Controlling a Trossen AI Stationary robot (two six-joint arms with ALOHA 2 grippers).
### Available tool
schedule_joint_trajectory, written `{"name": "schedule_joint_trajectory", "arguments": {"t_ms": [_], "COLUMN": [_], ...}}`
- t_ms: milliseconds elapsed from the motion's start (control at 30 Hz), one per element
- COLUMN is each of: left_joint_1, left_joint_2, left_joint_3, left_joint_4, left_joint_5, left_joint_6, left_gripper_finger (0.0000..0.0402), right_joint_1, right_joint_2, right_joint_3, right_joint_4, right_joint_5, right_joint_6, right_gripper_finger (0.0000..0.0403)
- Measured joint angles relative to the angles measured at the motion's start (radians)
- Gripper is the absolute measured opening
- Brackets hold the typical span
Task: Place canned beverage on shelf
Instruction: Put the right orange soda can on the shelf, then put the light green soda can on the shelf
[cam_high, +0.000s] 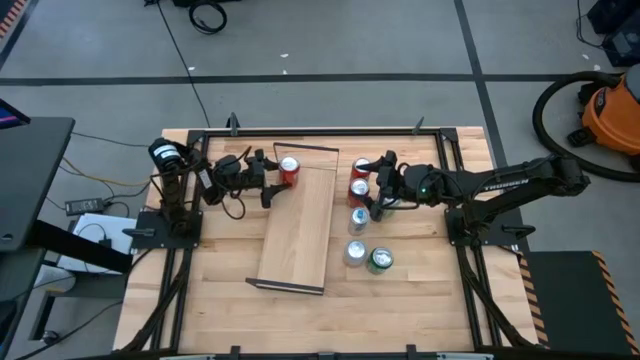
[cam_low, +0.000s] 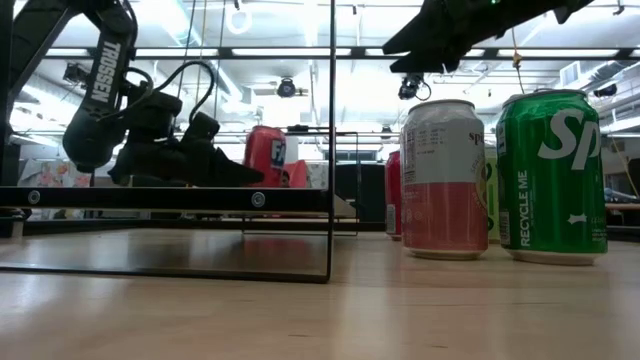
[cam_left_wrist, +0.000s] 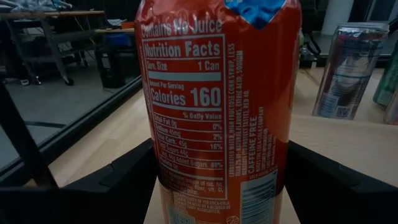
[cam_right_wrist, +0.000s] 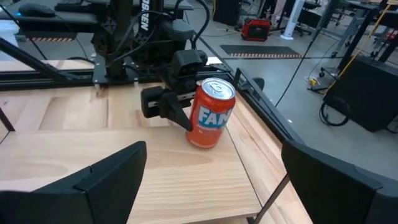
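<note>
The left gripper (cam_high: 272, 180) has its jaws around an orange soda can (cam_high: 290, 171), one finger (cam_right_wrist: 163, 103) on either side of it; whether they press on it or only bracket it cannot be told. The can stands upright on the shelf (cam_high: 300, 235), at the far end of that long light-wood board, close to the thin dark rod frame (cam_high: 310, 148) there. The right gripper (cam_high: 377, 190) hangs with its jaws spread wide and nothing between them, above a group of cans (cam_high: 358, 190) that stand beside the shelf on the slatted wooden table (cam_high: 420, 300). Nearest the low camera are a pink and white can (cam_low: 444, 180) and a green can (cam_low: 551, 177), both upright on the table. Beyond the table lies a grey floor (cam_high: 350, 40) crossed by dark lines, with loose black cable on it and an orange shop vacuum (cam_high: 605, 110) off to the right arm's side.
</note>
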Motion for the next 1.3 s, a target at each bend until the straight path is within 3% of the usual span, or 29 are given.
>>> {"name": "schedule_joint_trajectory", "arguments": {"t_ms": [300, 700, 1300], "left_joint_1": [-0.006, -0.022, -0.062], "left_joint_2": [-0.001, 0.001, -0.189], "left_joint_3": [0.003, -0.001, -0.119], "left_joint_4": [-0.023, -0.048, -0.043], "left_joint_5": [-0.023, -0.031, -0.132], "left_joint_6": [0.004, 0.004, 0.05], "left_gripper_finger": [0.0307, 0.0384, 0.0389], "right_joint_1": [0.002, 0.002, 0.008], "right_joint_2": [0.0, 0.0, 0.0], "right_joint_3": [0.0, 0.0, 0.001], "right_joint_4": [0.0, 0.001, 0.0], "right_joint_5": [0.0, 0.0, 0.004], "right_joint_6": [0.001, 0.015, 0.016], "right_gripper_finger": [0.0385, 0.0385, 0.0385]}}
